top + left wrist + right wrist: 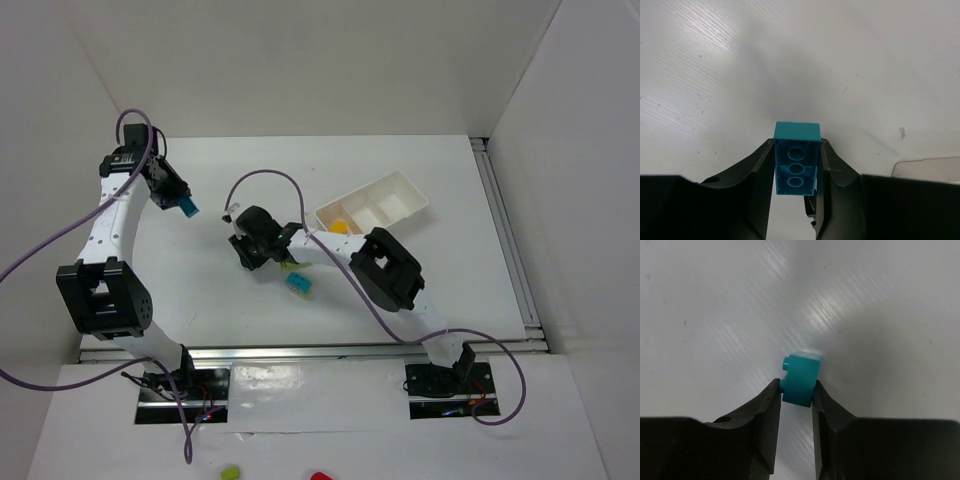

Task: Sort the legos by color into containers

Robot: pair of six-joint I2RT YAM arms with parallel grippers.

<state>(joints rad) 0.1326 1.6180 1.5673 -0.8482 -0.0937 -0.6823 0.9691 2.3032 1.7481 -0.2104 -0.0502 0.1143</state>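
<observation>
Early days: only one yellow piece (340,226) sits in the tray (395,203), my left tool (796,146) is pinching a long blue brick (796,162) over the desk's (450,280) left side, and my right tool (796,385) squeezes a small blue brick (801,376) down on the desk.

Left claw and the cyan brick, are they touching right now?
Touching. The left wrist view shows the left claw closed on the cyan brick, with both inner faces pressed against its sides and no gap.
</observation>
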